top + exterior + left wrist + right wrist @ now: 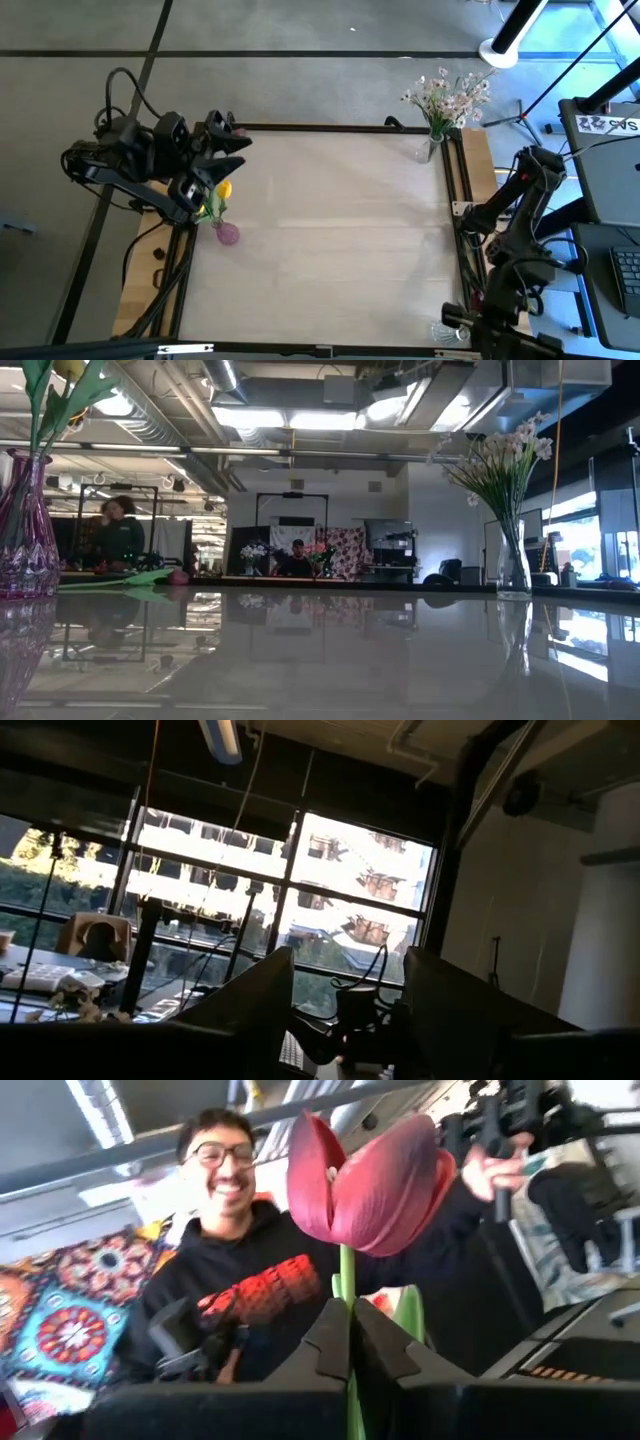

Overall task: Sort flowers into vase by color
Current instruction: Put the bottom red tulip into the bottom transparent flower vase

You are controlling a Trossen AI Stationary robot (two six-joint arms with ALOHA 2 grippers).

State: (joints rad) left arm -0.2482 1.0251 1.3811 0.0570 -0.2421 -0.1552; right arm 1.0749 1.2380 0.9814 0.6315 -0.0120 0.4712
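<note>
Worktop (330,250) lies mostly bare between the two arms. A clear vase (430,148) of white-pink sprays (447,96) stands at its far right corner, and a purple vase (227,234) with a yellow tulip (222,189) sits near the left edge. The left end effector (222,150) is held high, well clear of that tulip, fingers apart and holding nothing. The right end effector (350,1342), off the worktop's right side, is clenched on the stem of a dark red tulip (365,1180), held upright before a person (240,1270). Judging by this, the red tulip is the step in hand; next it needs carrying to a vase of its own colour, though none is clearly visible.
</note>
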